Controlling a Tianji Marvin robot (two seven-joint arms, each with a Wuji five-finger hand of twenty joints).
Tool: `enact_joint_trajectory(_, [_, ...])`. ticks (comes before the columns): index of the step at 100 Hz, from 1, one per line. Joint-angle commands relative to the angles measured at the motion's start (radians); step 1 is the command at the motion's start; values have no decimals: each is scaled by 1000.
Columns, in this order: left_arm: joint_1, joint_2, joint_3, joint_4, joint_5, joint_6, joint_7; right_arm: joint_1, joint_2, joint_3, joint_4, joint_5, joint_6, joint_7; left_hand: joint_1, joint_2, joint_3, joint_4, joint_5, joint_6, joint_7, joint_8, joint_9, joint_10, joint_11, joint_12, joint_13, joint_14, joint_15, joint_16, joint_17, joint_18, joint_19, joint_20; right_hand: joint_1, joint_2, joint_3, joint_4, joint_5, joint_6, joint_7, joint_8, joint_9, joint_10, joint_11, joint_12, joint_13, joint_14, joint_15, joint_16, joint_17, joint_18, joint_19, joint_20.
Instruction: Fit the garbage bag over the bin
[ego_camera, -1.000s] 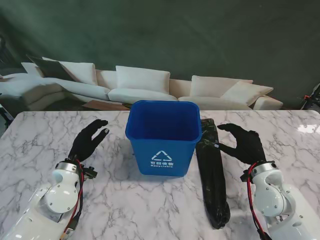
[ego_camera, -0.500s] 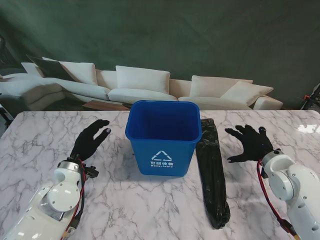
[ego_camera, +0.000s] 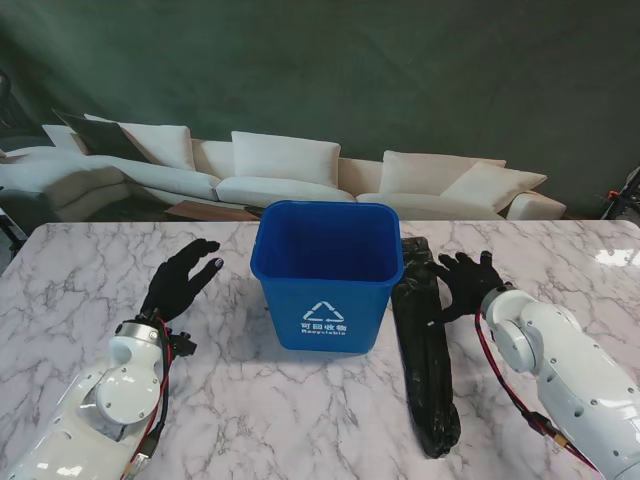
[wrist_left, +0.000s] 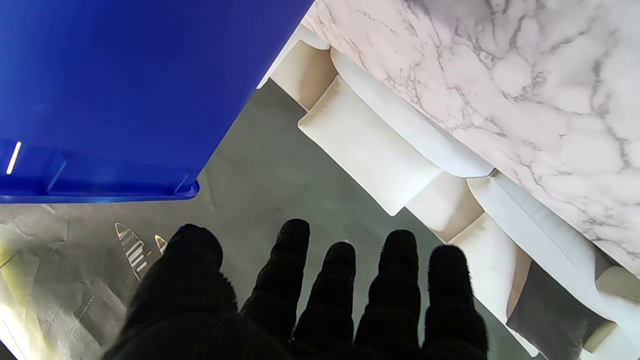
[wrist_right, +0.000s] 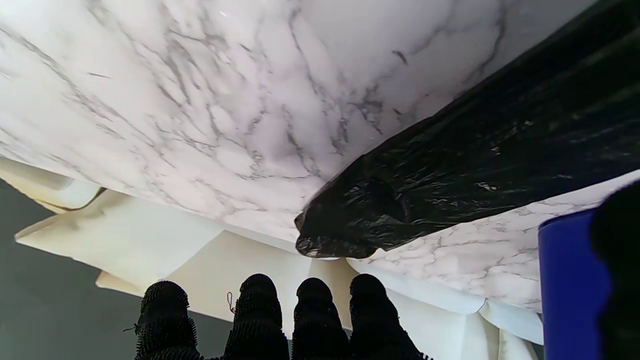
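Spreading its black-gloved fingers (ego_camera: 470, 266) over the far end of the rolled black garbage bag (ego_camera: 424, 350), the right hand (ego_camera: 463, 285) hovers released, holding nothing, apparently poised to pick the roll up. Whether the fingers touch the plastic cannot be told; the right wrist view shows the bag's crumpled end (wrist_right: 350, 225) lying on the marble tabletop (ego_camera: 300, 410) with four fingertips (wrist_right: 257, 310) apart from it. Across the blue recycling bin (ego_camera: 327, 275), which stands upright and unlined at the centre, the left hand (ego_camera: 180, 280) rests open too, fingers (wrist_left: 340, 280) loosely extended beside the bin's wall (wrist_left: 125, 90), seemingly waiting to steady it. The bag lies lengthwise just to the bin's right, close against its side. Both forearms are cut off at the frame's near edge, and the bag's opening cannot be made out.
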Motion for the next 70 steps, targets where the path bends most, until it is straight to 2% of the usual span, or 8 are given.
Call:
enact_joint_trajectory(1, [2, 1, 0, 2, 9, -2, -9, 23, -12, -26, 13, 9, 16, 9, 11, 48, -29, -22, 23, 0, 8, 14, 4, -11, 11, 11, 1, -30, 2, 13, -11, 2, -28, 16, -32, -34, 22, -20, 5, 67, -27, -29, -5, 29, -33, -27, -17, -12, -33, -25, -30, 17, 5, -30])
enact_joint_trajectory(18, [6, 1, 0, -3, 4, 2, -11, 98, -10, -152, 71, 15, 58, 12, 10, 48, -29, -22, 19, -1, 8, 15, 1, -12, 12, 11, 0, -29, 1, 13, -13, 2, -30, 16, -15, -39, 24, -15, 6, 102, -24, -29, -13, 36, -33, -30, -12, -35, -36, -33, -27, 4, -6, -34])
enact_joint_trajectory(32, [7, 1, -3, -4, 6, -2, -9, 143, -16, -232, 119, 53, 105, -7, 8, 47, -30, -22, 20, -3, 8, 16, 3, -13, 12, 12, 2, -29, 1, 13, -11, 3, -30, 16, -22, -34, 17, -15, 6, 92, -17, -21, -2, 7, -30, -30, 1, -67, -35, -40, -27, -36, -17, -35])
enact_joint_trajectory(49, [9, 0, -4, -6, 3, 0, -9, 177, -18, -300, 167, 66, 126, -53, 10, 48, -28, -22, 18, -3, 7, 16, 3, -14, 13, 12, 1, -31, 1, 13, -12, 3, -31, 17, -7, -37, 21, -17, 10, 82, -1, 7, 22, 0, -25, -28, 26, -99, -29, -42, -8, -79, -29, -30])
enact_joint_trajectory(50, [9, 0, -4, -6, 3, -1, -9, 179, -18, -303, 168, 66, 126, -53, 10, 47, -28, -22, 18, -4, 7, 16, 2, -14, 13, 12, 2, -30, 1, 13, -12, 3, -31, 17, -1, -36, 15, -13, 5, 81, -1, 68, 25, 0, -25, -28, 31, -101, -30, -41, -7, -81, -27, -29])
enact_joint_trajectory(52, [9, 1, -4, -6, 3, -1, -9, 181, -18, -309, 171, 65, 126, -54, 10, 47, -29, -22, 19, -3, 8, 16, 2, -13, 13, 12, 2, -30, 1, 13, -12, 3, -31, 17, 8, -35, 13, -9, 1, 81, 0, 113, 27, -2, -26, -28, 41, -103, -28, -40, -4, -82, -25, -28])
enact_joint_trajectory(70, [8, 1, -5, -5, 0, -3, -11, 191, -21, -332, 195, 95, 116, -71, 7, 48, -30, -22, 19, -3, 8, 16, 1, -10, 13, 12, 0, -28, 1, 14, -12, 3, -31, 17, 124, -29, -56, 18, 15, 73, 71, 199, 73, 2, -20, -24, 150, -104, -16, -22, 30, -83, 26, -33])
